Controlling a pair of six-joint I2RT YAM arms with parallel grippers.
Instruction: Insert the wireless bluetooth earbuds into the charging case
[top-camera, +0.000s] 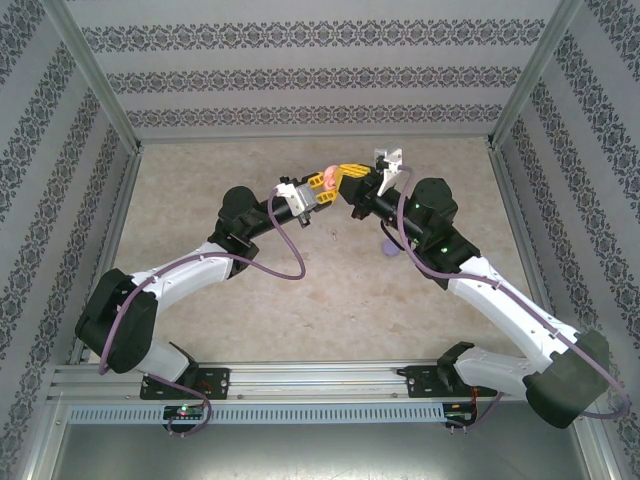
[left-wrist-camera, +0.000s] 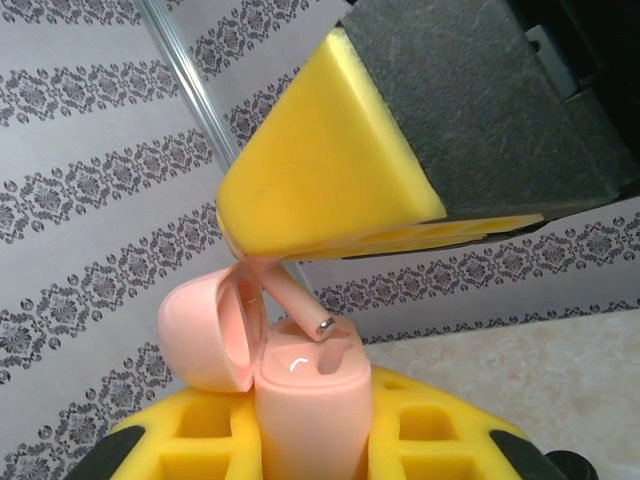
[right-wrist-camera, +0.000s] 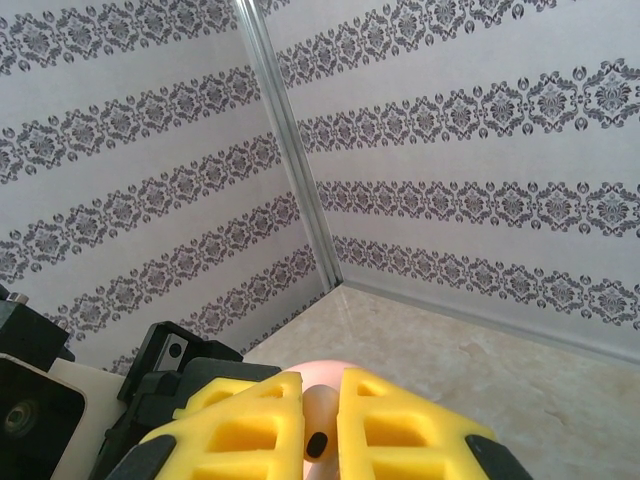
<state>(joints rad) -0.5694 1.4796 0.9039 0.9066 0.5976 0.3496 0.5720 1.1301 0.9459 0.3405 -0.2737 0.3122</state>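
Observation:
A pale pink charging case (left-wrist-camera: 310, 400) stands upright between the yellow pads of my left gripper (left-wrist-camera: 312, 435), which is shut on it. Its lid (left-wrist-camera: 205, 330) hangs open to the left. A pale pink earbud (right-wrist-camera: 320, 425) is pinched in my right gripper (right-wrist-camera: 322, 420), which is shut on it. The earbud's stem (left-wrist-camera: 300, 310) slants down, and its metal tip sits just over the case's right slot. The yellow finger (left-wrist-camera: 330, 170) of the right gripper hangs right above the case. In the top view, the left gripper (top-camera: 318, 190) and right gripper (top-camera: 352, 182) meet above the middle of the table.
A small purple object (top-camera: 388, 247) lies on the beige tabletop (top-camera: 250, 300) under the right arm. Patterned walls and metal corner posts (top-camera: 100, 80) enclose the table on three sides.

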